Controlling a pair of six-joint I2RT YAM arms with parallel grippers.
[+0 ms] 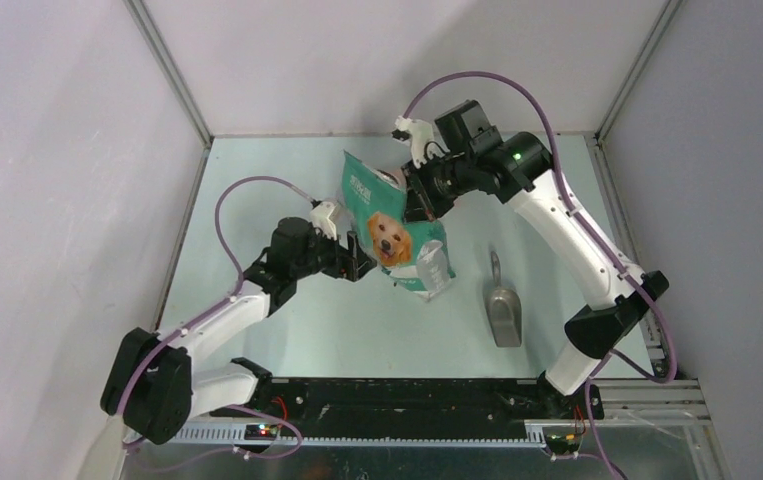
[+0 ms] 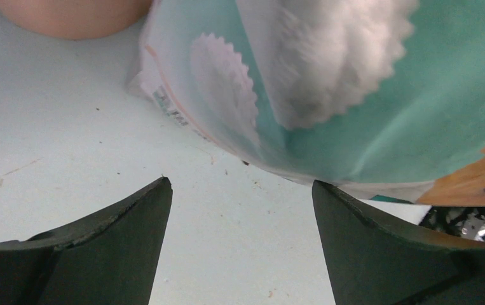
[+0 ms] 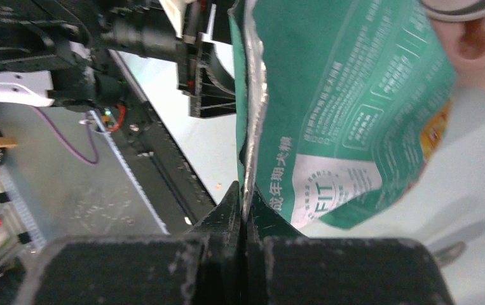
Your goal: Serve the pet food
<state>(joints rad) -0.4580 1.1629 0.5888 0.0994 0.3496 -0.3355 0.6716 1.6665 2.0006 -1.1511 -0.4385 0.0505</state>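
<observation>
The bag [image 1: 392, 225] is green with a yellow dog on it, and it is in the middle of the table [image 1: 257, 160]. The right gripper [image 1: 422, 200] is at about 1 o'clock on the bag. In the right wrist view its two fingers [image 3: 227, 213] are pressed together on the thin shiny edge of the bag, so it is pinching the bag. The left gripper [image 1: 357, 258] is at about 8 o'clock on the bag. In the left wrist view its two fingers [image 2: 131, 235] are spread wide with only bare table between them. The bag is just past their tips, and I cannot tell if it touches them. A round pink thing [image 2: 68, 13] is at 11 o'clock in that view, near the bag. The scoop [image 1: 502, 310] is grey and lies flat on the table at 4 o'clock from the bag, apart from it, with its handle pointing to 12 o'clock. I cannot tell from any view where the pet food is.
</observation>
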